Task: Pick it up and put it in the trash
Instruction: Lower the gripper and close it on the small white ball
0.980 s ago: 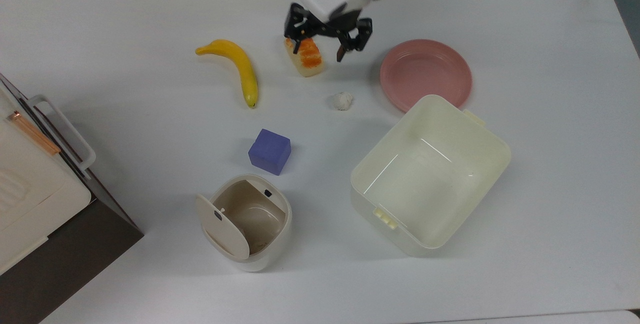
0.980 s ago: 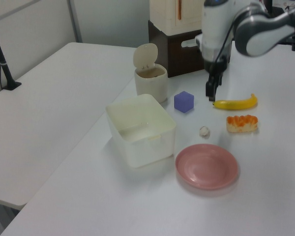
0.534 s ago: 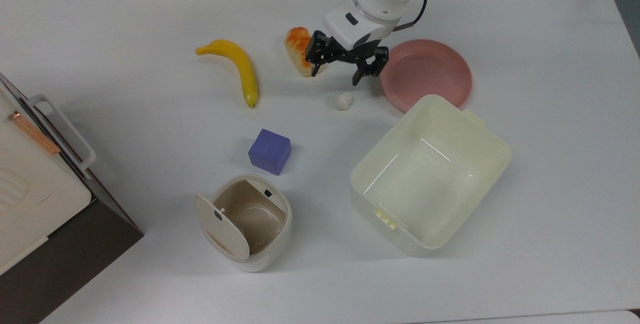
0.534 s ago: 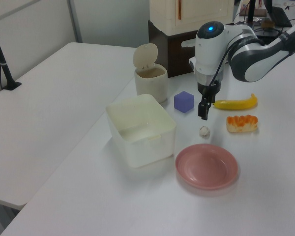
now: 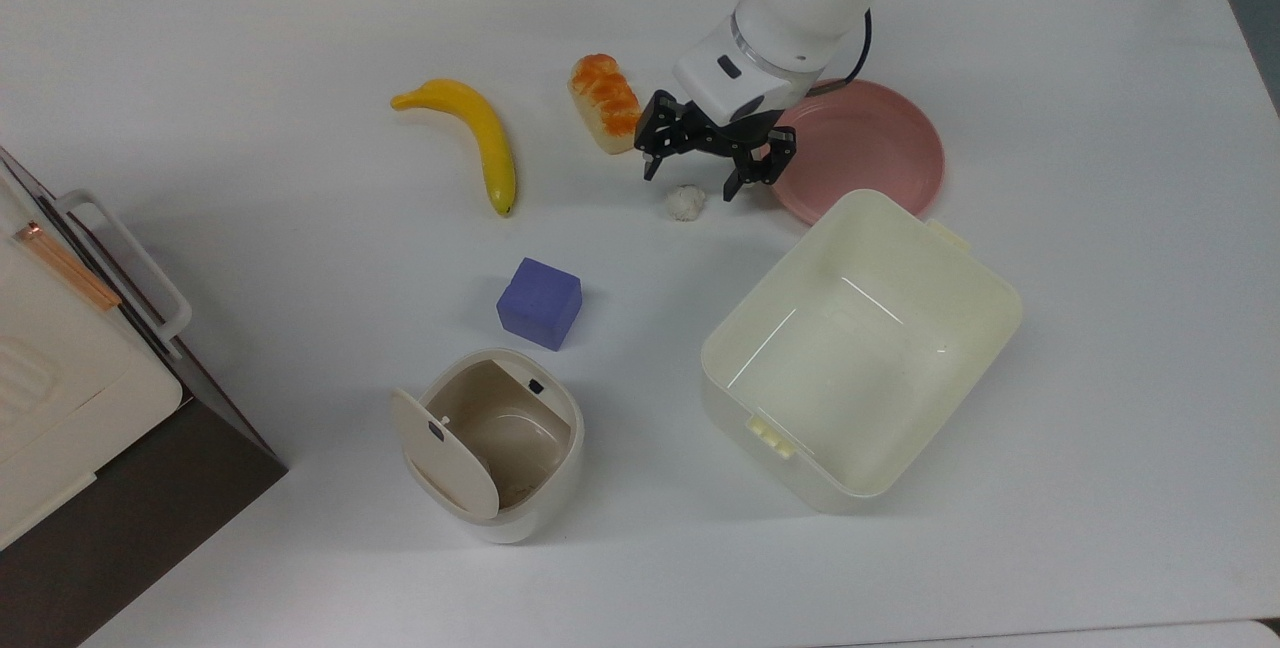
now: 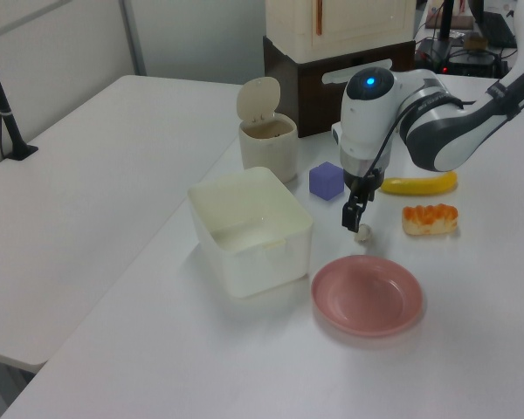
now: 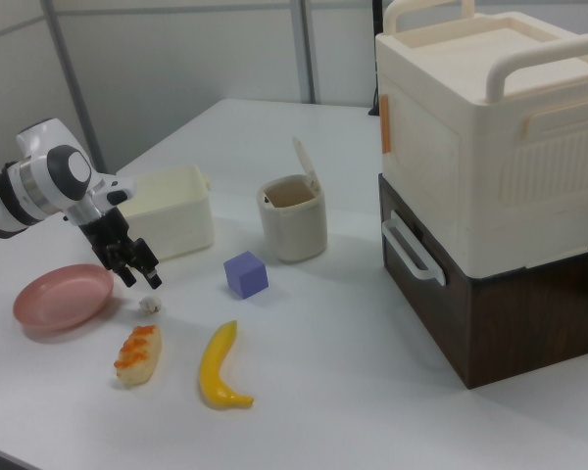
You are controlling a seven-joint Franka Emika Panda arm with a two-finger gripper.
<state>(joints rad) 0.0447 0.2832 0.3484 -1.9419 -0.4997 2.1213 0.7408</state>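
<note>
Now over the paper ball [image 5: 686, 202], just above centre of the top view: gripper [image 5: 712, 177] shifted down and toward the top view's right since a second ago, away from the bread loaf [image 5: 605, 114] it then covered, and lower over the table [image 5: 250, 228] too. Fingers spread wide and holding nothing, one tip to the ball's upper left, the other to its upper right, close beside the pink plate [image 5: 880, 143]. Ball itself unmoved on the bare tabletop, between the loaf and the cream rectangular tub [image 5: 980, 298], not yet touched as far as the top view tells. In the left view, gripper [image 6: 353, 216] right above the ball [image 6: 363, 233], near the frame's centre; in the right view, fingers [image 7: 147, 276] just over the white lump [image 7: 150, 306] at the lower left.

Meaning for the task: approach nearly done, grasp not begun. Probably a short further descent so the tips straddle the ball, then a close (light thing, likely to roll or squash if caught off-centre).

Trash bin [image 5: 500, 443] waiting at the top view's lower left of centre, swing lid [image 5: 440, 453] tipped open and tan inside exposed, well apart from the ball, beyond the purple cube [image 5: 540, 303]. Banana [image 5: 475, 133] off at the upper left, clear of the likely path.
</note>
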